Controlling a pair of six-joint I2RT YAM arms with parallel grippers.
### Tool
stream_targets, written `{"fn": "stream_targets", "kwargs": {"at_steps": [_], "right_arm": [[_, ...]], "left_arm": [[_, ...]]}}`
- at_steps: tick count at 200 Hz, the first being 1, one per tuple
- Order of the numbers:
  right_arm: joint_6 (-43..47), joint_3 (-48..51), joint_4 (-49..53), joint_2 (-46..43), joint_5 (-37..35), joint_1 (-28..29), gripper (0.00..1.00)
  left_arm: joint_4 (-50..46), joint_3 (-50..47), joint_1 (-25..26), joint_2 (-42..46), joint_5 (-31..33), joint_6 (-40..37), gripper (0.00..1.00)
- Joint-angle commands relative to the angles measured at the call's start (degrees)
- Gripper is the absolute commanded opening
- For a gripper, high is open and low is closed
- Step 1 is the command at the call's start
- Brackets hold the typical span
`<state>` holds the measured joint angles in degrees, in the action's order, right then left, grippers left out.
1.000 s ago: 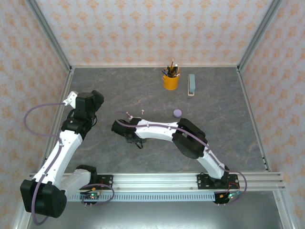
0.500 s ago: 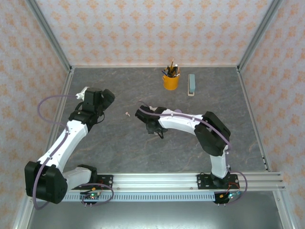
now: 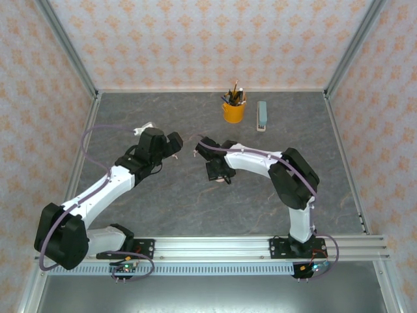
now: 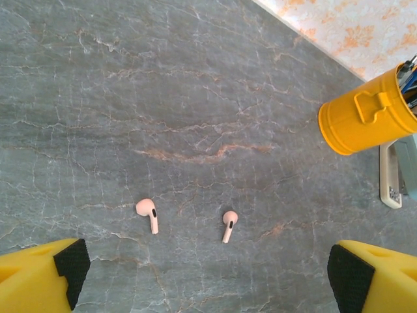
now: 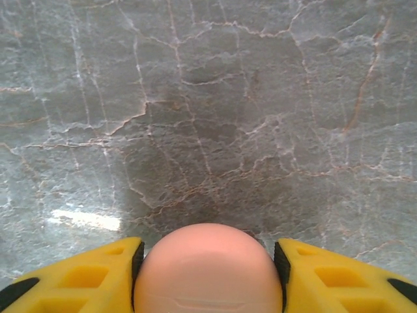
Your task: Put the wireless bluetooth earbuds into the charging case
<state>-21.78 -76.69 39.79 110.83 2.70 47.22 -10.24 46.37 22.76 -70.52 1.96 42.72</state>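
Bright, even light falls from overhead in the top view, so the grey tabletop (image 3: 195,202) reads clearly, with faint, soft-edged shadows and sharp detail. The left wrist view is crisp too: the pink earbuds (image 4: 148,212) throw only thin shadows, the yellow cup (image 4: 365,117) carries a mild sheen, and the left fingers (image 4: 45,280) look slightly soft. In the right wrist view a broad dim shadow darkens the stone ahead of the pink case (image 5: 207,267). A white glare patch sits low on the left, and the case and right fingers (image 5: 78,274) are a little blurred.
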Motion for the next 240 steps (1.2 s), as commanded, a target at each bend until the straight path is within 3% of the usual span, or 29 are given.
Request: {"fn": "stream_targets", "kwargs": {"at_steps": [1,64,112,240], "right_arm": [[0.2,0.9,-0.3,0.8,0.6,0.2,0.52],[-0.9,1.8,0.1,1.5,1.2,0.2,0.56],[-0.6,0.7,3.1,2.0,1.5,0.2,0.65],[0.8,-2.1,7.5,4.8,4.5,0.2,0.63]], "left_arm": [[3.4,-0.9,0.7,-0.4,1.7,-1.9,0.97],[3.9,-0.9,0.9,-1.4,1.7,-2.2,0.97],[4.4,-1.1,0.9,-1.5,1.3,-2.6,0.97],[6.0,-0.4,1.0,-4.0,-0.9,-3.9,0.97]]}}
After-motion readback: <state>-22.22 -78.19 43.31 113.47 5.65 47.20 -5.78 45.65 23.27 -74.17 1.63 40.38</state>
